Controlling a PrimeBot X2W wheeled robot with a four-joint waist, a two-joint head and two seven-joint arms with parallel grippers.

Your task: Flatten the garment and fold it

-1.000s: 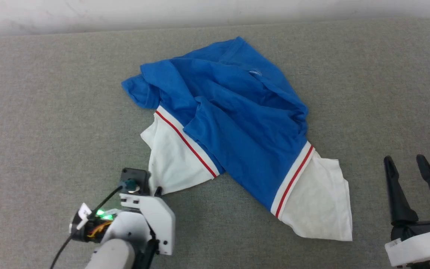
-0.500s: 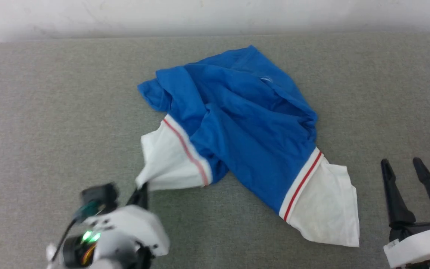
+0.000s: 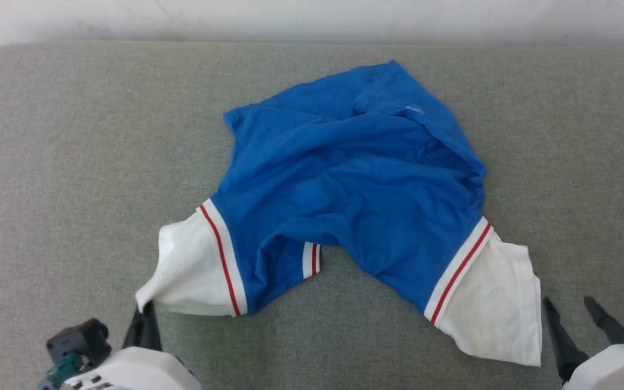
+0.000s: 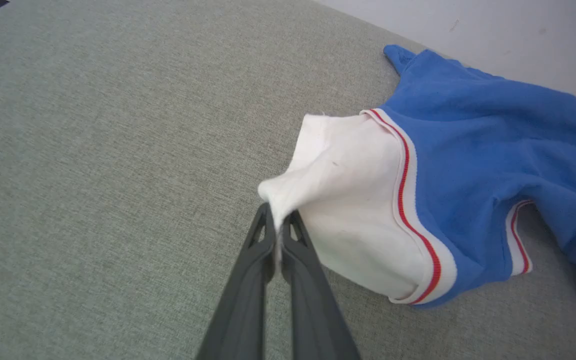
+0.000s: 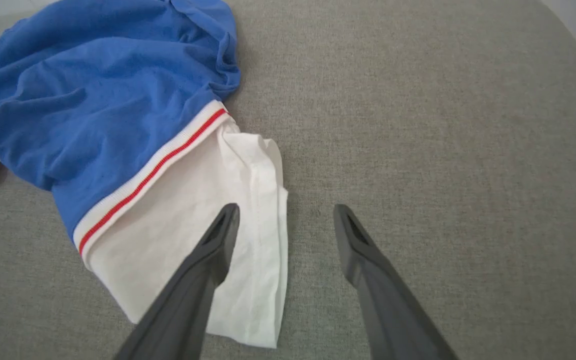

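Observation:
The garment (image 3: 355, 189) is a royal-blue T-shirt with white sleeves and red-and-white trim, lying rumpled on the grey surface. My left gripper (image 3: 144, 313) is shut on the tip of its left white sleeve (image 3: 182, 271); the left wrist view shows both fingers pinching that white corner (image 4: 280, 202) and lifting it into a peak. At the lower right, my right gripper (image 3: 569, 309) stands open beside the other white sleeve (image 3: 499, 309). In the right wrist view its left finger (image 5: 218, 240) hovers over that sleeve (image 5: 183, 235), the right finger over bare surface.
The grey padded surface (image 3: 73, 162) stretches wide on all sides of the shirt. A pale wall (image 3: 312, 16) runs along its far edge. A small striped cuff (image 3: 311, 260) pokes out under the blue cloth near the middle.
My left gripper shut on the left sleeve tip and drew it toward the lower left, spreading the blue cloth. The head camera shifted. The right gripper sits lower in view, still open.

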